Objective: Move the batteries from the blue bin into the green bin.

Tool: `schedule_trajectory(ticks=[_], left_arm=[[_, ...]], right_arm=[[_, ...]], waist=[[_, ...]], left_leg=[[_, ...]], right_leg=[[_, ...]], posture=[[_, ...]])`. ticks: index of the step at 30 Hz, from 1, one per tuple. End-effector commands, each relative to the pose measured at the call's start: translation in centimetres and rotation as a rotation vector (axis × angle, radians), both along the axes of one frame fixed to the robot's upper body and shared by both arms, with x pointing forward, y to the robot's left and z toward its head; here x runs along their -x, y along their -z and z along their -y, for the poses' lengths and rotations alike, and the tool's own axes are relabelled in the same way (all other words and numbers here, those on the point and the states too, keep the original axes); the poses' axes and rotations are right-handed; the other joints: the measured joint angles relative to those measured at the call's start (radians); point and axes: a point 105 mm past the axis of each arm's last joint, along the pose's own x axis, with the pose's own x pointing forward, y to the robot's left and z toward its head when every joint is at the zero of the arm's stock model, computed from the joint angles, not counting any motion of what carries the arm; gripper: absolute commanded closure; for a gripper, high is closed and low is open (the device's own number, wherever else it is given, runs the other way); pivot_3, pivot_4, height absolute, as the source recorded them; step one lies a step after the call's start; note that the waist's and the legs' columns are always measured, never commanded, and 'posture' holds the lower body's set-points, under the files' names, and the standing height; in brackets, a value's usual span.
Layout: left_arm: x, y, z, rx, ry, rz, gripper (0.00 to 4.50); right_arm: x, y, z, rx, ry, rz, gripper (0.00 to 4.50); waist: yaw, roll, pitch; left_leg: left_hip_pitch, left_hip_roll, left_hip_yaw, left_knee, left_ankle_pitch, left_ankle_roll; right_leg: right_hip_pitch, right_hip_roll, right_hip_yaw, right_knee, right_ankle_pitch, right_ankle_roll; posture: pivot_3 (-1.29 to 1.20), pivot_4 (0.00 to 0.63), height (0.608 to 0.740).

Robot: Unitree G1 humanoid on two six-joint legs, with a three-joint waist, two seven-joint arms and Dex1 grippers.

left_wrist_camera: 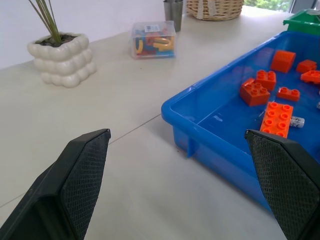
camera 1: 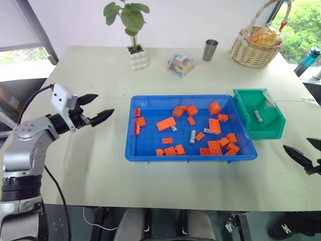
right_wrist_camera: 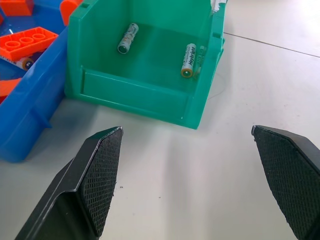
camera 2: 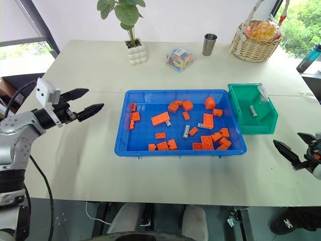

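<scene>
Table has bare room left of and in front of blue bin; green bin touches its right rim. Batteries: 2 in green bin, others among bricks. Left gripper and right gripper both spread wide, holding nothing, off the bins

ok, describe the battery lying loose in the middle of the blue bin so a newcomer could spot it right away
Start at the big blue bin in the middle of the table, left of the small green bin. Near the bin's centre, slightly toward the near rim, lies one battery on bare blue floor. It is a slim silver-grey cylinder, while everything around it is a blocky orange brick.
</scene>
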Motion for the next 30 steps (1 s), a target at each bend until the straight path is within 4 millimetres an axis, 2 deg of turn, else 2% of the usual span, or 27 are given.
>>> schedule_trajectory(ticks=[1,11,19,24,27,30], left_arm=[[0.1,-1.3,0.0,-0.021,0.002,0.053,0.00],[0.4,-1.2,-0.1,0.019,0.016,0.010,0.00],[0.2,-1.4,0.2,0.002,0.014,0.029,0.00],[0.5,-1.4,0.7,0.022,0.025,0.034,0.00],[0.7,-1.4,1.1,0.020,0.048,0.031,0.00],[0.7,-3.1,1.5,0.037,0.106,0.040,0.00]], right_arm=[[-0.1,-1.3,-0.2,0.020,-0.002,0.046,0.22],[-0.3,-1.3,-0.6,-0.008,0.000,0.047,0.22],[-0.6,-1.5,-0.3,0.036,0.005,0.030,0.22],[-1.4,-3.1,-0.6,0.056,-0.019,0.061,0.22],[-1.9,-3.7,-1.7,0.076,-0.083,0.055,0.22],[-3.1,-5.3,-4.4,0.094,-0.219,0.069,0.22]], waist=[[0.000,0.000,0.000],[-0.001,0.000,0.000],[0.000,0.000,0.000],[-0.001,0.000,0.000],[0.000,0.000,0.000],[-0.001,0.000,0.000]], left_leg=[[0.000,0.000,0.000,0.000,0.000,0.000],[0.000,0.000,0.000,0.000,0.000,0.000],[0.000,0.000,0.000,0.000,0.000,0.000],[0.000,0.000,0.000,0.000,0.000,0.000],[0.000,0.000,0.000,0.000,0.000,0.000],[0.000,0.000,0.000,0.000,0.000,0.000]], right_leg=[[0.000,0.000,0.000,0.000,0.000,0.000],[0.000,0.000,0.000,0.000,0.000,0.000],[0.000,0.000,0.000,0.000,0.000,0.000],[0.000,0.000,0.000,0.000,0.000,0.000],[0.000,0.000,0.000,0.000,0.000,0.000],[0.000,0.000,0.000,0.000,0.000,0.000]], posture=[[0.00,0.150,0.678],[0.00,0.150,0.678],[0.00,0.150,0.678],[0.00,0.150,0.678],[0.00,0.150,0.678],[0.00,0.150,0.678]])
